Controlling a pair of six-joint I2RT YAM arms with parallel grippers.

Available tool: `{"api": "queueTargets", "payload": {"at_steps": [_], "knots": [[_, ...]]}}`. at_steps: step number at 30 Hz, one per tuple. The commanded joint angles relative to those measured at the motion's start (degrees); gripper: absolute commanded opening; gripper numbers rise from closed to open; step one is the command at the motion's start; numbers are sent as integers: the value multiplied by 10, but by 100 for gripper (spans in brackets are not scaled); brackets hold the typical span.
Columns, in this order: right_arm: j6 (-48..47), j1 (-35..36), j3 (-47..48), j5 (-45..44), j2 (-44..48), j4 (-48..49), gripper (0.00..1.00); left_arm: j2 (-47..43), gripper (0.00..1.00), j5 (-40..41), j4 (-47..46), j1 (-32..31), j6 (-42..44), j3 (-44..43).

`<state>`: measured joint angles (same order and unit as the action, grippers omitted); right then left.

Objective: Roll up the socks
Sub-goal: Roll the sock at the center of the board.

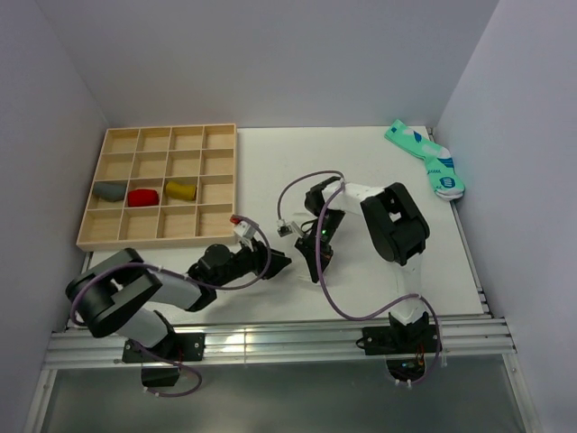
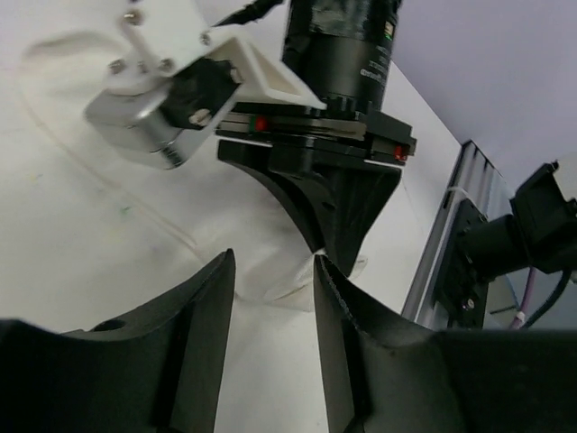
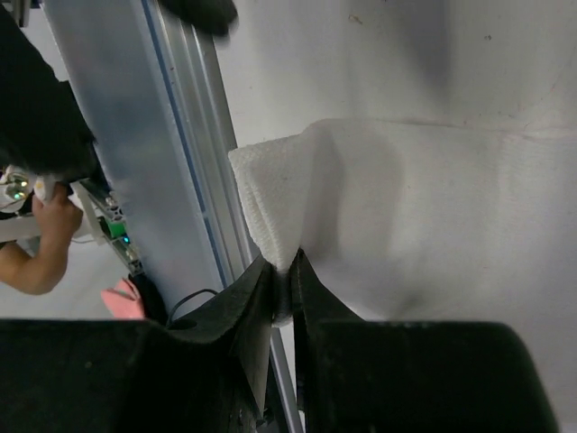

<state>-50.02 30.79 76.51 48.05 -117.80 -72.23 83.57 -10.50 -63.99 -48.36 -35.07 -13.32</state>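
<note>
right gripper (image 3: 283, 269) closed on a fold of the white sock (image 3: 379, 207), fabric pinched between its tips; rest of sock lies flat on the bench (image 3: 297, 54) ahead of it. left gripper (image 2: 272, 263) open, jaws apart, sock edge just ahead of its tips, facing the right gripper. yellow sock (image 1: 181, 190) sits in tray (image 1: 153, 242) compartment, well beyond left gripper.

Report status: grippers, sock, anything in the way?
Right gripper shut on white sock. Left gripper open, close alongside. Right gripper crowds left's path.
</note>
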Motion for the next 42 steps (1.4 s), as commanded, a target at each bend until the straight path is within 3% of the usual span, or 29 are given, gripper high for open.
{"api": "queueTargets", "payload": {"at_steps": [1, 16, 34, 42], "knots": [[-25, -6, 16, 25, -3, -42, 17, 42, 46, -69, -91, -8, 13, -37], [-3, -13, 20, 18, -10, -30, 17, 189, 49, -167, -185, -9, -28, -77], [41, -29, 26, 11, -13, -1, 15, 215, 49, -182, -201, -13, -40, -77], [57, -30, 15, 4, -7, 16, 15, 216, 43, -164, -168, -17, -34, -94]]}}
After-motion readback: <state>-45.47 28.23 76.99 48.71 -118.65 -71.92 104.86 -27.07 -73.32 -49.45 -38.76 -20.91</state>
